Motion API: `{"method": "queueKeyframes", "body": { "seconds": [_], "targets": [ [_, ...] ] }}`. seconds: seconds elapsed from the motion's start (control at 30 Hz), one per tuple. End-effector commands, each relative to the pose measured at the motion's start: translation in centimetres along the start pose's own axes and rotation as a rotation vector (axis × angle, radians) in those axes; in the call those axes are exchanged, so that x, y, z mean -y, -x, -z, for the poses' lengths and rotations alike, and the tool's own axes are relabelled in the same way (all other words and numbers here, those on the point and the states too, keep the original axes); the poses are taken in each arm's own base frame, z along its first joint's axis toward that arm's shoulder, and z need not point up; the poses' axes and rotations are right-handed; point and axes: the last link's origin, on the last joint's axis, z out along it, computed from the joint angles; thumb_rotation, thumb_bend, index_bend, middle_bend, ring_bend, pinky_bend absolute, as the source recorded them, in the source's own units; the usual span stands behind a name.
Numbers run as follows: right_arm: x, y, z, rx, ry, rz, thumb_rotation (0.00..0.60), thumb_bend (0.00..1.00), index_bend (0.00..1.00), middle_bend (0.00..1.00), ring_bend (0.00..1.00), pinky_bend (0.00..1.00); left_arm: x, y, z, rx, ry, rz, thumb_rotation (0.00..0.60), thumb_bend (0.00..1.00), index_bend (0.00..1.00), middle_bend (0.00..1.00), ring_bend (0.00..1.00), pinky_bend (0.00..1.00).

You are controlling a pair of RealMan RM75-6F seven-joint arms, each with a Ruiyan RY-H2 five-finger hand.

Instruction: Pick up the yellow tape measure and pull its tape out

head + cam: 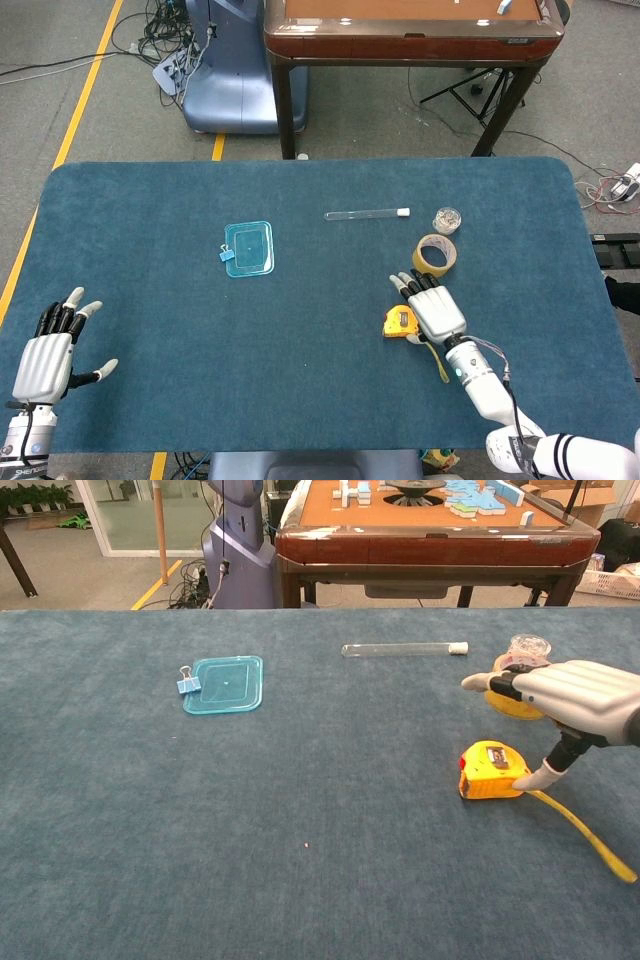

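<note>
The yellow tape measure lies on the blue table cloth right of centre. A thin yellow strip trails from it toward the near right edge. My right hand hovers flat just right of and above the case with its fingers stretched out. Its thumb touches the case's right side, and nothing is gripped. Only the head view shows my left hand, which hovers above the near left corner with fingers spread and nothing in it.
A light blue tray with a binder clip sits left of centre. A clear tube, a small jar and a roll of tan tape lie behind my right hand.
</note>
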Motion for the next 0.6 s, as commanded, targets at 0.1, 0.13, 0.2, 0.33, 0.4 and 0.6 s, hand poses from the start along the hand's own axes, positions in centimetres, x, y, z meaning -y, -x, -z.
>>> {"method": "queueKeyframes", "body": {
  "seconds": [0.1, 0.13, 0.2, 0.33, 0.4, 0.6],
  "targets": [
    [0.1, -0.2, 0.33, 0.034, -0.027, -0.026, 0.6, 0.0, 0.02, 0.14, 0.08, 0.12, -0.09, 0.01, 0.07, -0.002, -0.002, -0.005, 0.6, 0.12, 0.17, 0.0, 0.0, 0.0],
    [0.17, -0.17, 0.42, 0.042, -0.036, -0.024, 0.6, 0.0, 0.03, 0.15, 0.08, 0.12, -0.09, 0.0, 0.11, -0.002, -0.003, -0.005, 0.6, 0.12, 0.17, 0.0, 0.0, 0.0],
    [0.33, -0.06, 0.62, 0.063, -0.053, -0.022, 0.6, 0.0, 0.04, 0.18, 0.09, 0.12, -0.07, -0.04, 0.18, -0.003, -0.007, -0.004, 0.6, 0.12, 0.17, 0.0, 0.0, 0.0],
    [0.3, 0.01, 0.69, 0.088, -0.065, -0.011, 0.6, 0.02, 0.09, 0.22, 0.12, 0.12, 0.02, -0.11, 0.33, -0.004, -0.013, -0.004, 0.6, 0.12, 0.17, 0.0, 0.0, 0.0],
    [0.22, 0.05, 0.56, 0.096, -0.063, -0.007, 0.6, 0.06, 0.11, 0.23, 0.12, 0.12, 0.05, -0.13, 0.36, -0.006, -0.015, -0.004, 0.6, 0.12, 0.17, 0.0, 0.0, 0.0],
    [0.37, 0.09, -0.14, 0.106, -0.067, -0.003, 0.6, 0.12, 0.15, 0.23, 0.12, 0.12, 0.03, -0.14, 0.37, -0.008, -0.017, -0.005, 0.6, 0.12, 0.17, 0.0, 0.0, 0.0]
  ]
}}
